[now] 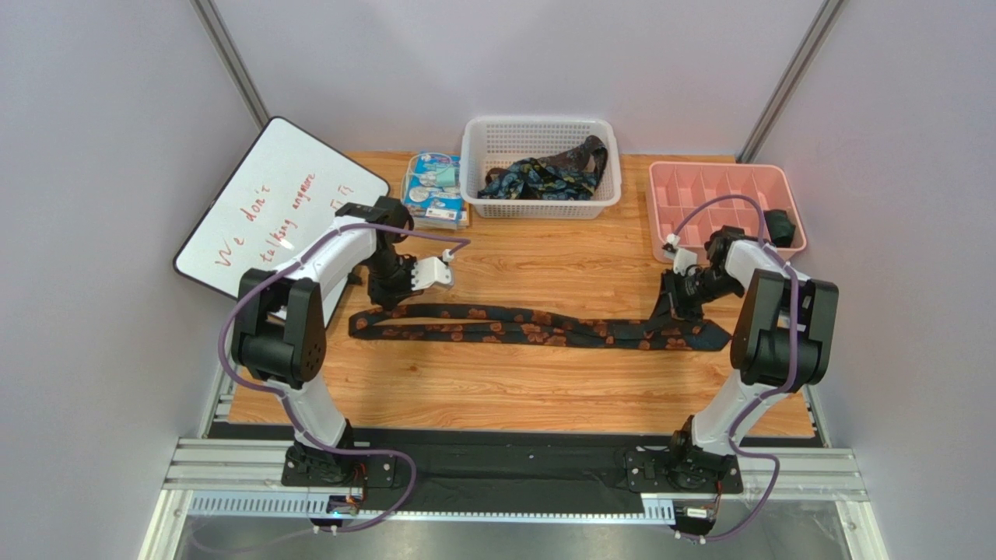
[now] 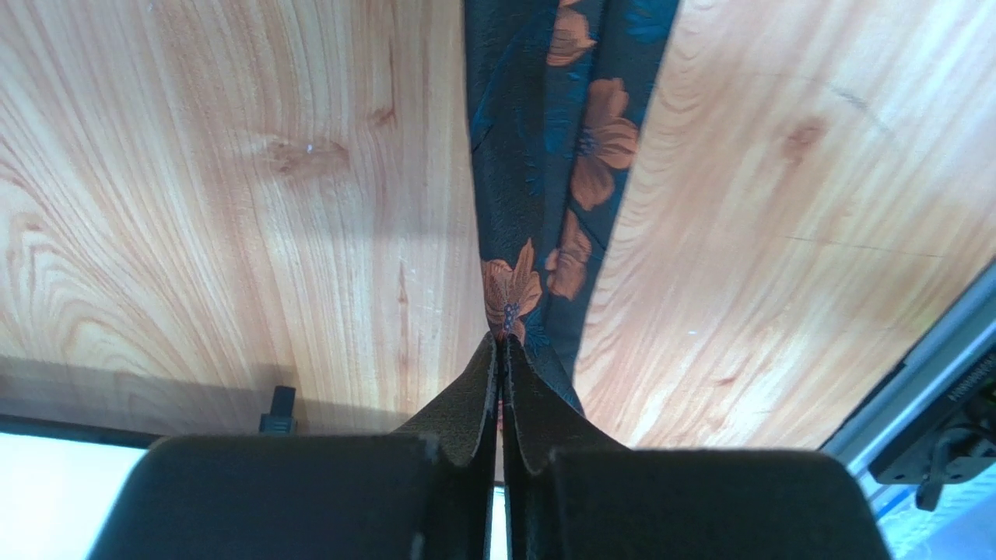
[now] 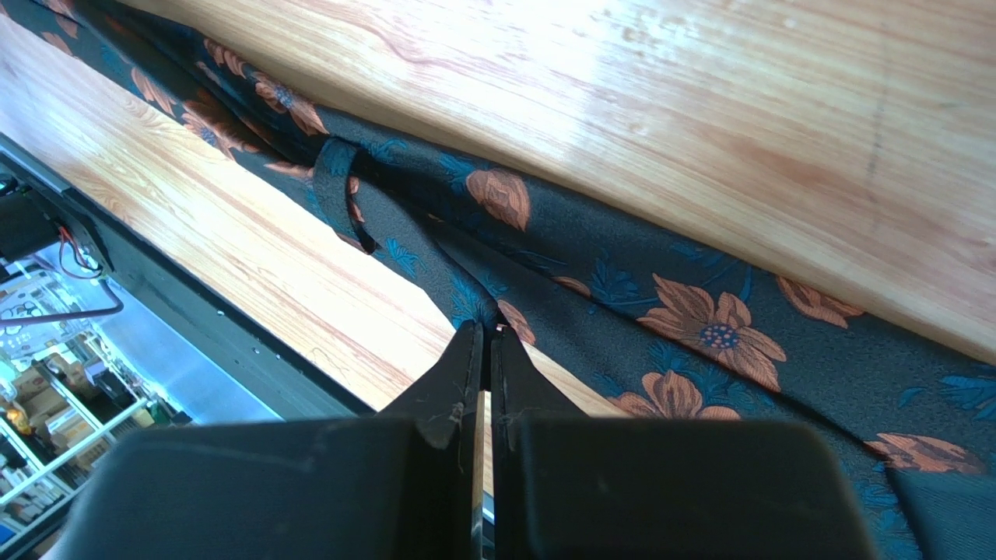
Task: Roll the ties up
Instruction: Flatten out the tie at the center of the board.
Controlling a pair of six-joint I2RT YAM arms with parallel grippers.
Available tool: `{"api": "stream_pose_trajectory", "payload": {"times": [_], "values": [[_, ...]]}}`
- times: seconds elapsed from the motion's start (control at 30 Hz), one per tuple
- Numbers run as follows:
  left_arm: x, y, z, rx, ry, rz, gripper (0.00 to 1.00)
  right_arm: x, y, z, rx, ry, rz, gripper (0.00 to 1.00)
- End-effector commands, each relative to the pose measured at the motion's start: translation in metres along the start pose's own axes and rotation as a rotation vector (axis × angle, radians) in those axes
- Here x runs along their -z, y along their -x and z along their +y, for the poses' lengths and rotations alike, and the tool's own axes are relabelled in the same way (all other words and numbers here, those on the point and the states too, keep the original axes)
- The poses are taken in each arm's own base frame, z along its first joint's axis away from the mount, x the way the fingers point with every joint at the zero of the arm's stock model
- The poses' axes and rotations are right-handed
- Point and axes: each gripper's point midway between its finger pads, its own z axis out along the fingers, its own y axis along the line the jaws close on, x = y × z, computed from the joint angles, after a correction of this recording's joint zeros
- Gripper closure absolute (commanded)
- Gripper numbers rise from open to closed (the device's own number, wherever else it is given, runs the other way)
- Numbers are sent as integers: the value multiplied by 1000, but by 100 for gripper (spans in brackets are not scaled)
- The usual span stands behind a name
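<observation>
While both arms work the wood table (image 1: 526, 385), the count is: 1 tie (image 1: 538, 327) laid folded double across the middle, running L to R betw. the two claws, plus bundled ties (image 1: 550, 175) heaped in 1 white basket (image 1: 540, 208) at the back; can't tell how many are in the heap. Also 1 pink divided tray (image 1: 701, 175) back R, 1 blue-white packet (image 1: 434, 187) just L of the basket, and 1 whiteboard (image 1: 281, 210) propped at the far L.

Writing: the whiteboard reads, in red hand, "We don't talking anymore". Packet print is too small to read. No label visible on the tie, only orange-brown flowers w/ teal on dark cloth.

Left claw (image 1: 384, 306) sits at the tie's folded L end. In its wrist view the left claw (image 2: 503, 350) has both fingers pressed together, tips pinching the tie (image 2: 550, 140) at its edge.

Right claw (image 1: 678, 313) is at the wide R end. Its wrist view shows the right claw (image 3: 486, 338) likewise pressed tight, nipping a fold of the tie (image 3: 701, 327), w/ the keeper loop (image 3: 339, 193) near, up and to the L.
</observation>
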Motion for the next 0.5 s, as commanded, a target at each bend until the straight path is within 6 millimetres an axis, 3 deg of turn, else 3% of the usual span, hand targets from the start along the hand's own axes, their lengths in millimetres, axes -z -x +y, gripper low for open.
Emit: {"api": "stream_pose_trajectory", "payload": {"times": [0.0, 0.03, 0.1, 0.3, 0.4, 0.43, 0.47], "values": [[14, 9, -8, -17, -22, -68, 99, -1, -5, -6, 23, -2, 8, 100], [13, 12, -6, 7, -15, -77, 93, -3, -6, -6, 19, 2, 10, 100], [11, 20, -2, 31, -16, -115, 71, -5, -7, -5, 10, 10, 14, 100], [-1, 37, 17, 91, -15, -148, 50, -6, -8, -7, 7, 4, 16, 100], [-13, 34, 11, 70, -45, -116, 48, -5, -7, -8, 9, -5, 17, 100], [-16, 32, 9, 64, -53, -105, 39, -5, -7, -9, 9, -5, 17, 100], [-22, 27, 3, 61, -67, -87, 37, -5, -6, -9, 10, -7, 16, 100]]}}
